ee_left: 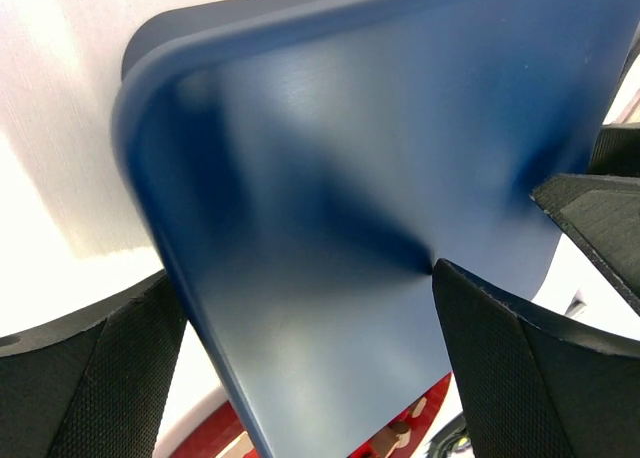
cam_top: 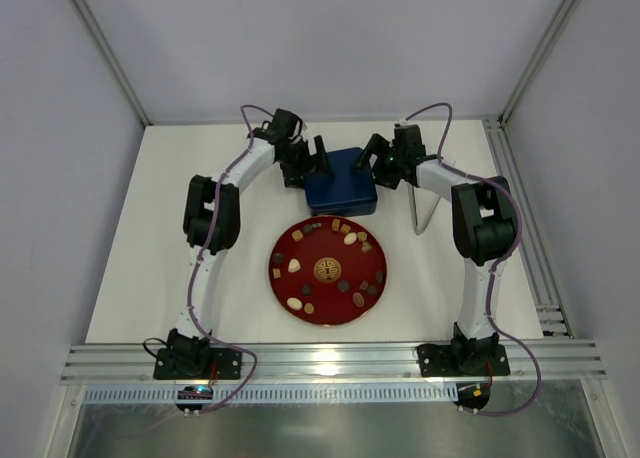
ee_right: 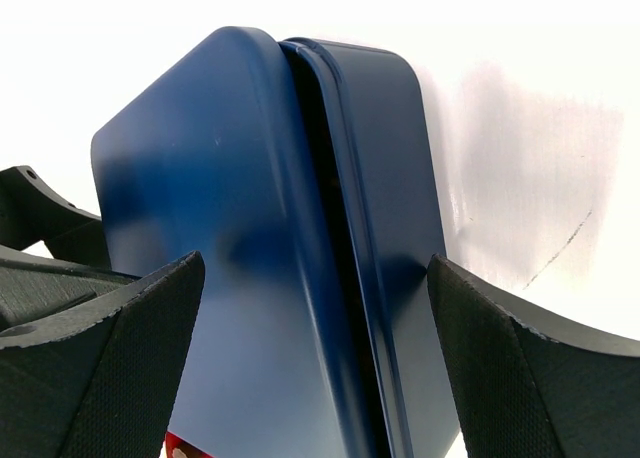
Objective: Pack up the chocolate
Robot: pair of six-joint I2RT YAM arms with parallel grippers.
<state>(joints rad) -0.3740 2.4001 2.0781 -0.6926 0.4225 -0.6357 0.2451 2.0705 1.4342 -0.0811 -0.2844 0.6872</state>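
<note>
While the left end effector (ee_left: 305, 273) and the right end effector (ee_right: 315, 261) both stand wide open, gripping nothing, they flank the blue tin (cam_top: 340, 183), its lid on; the chocolate (cam_top: 350, 238) lies on the red plate (cam_top: 273, 270) just nearer on the counter (cam_top: 150, 228), so 0 pieces seem packed and all remains to do

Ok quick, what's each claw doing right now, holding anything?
Left claw: open wide, fingers either side of the dark-blue tin's edge, gripping nothing.
Right claw: open wide at the same tin, gripping nothing.
</note>
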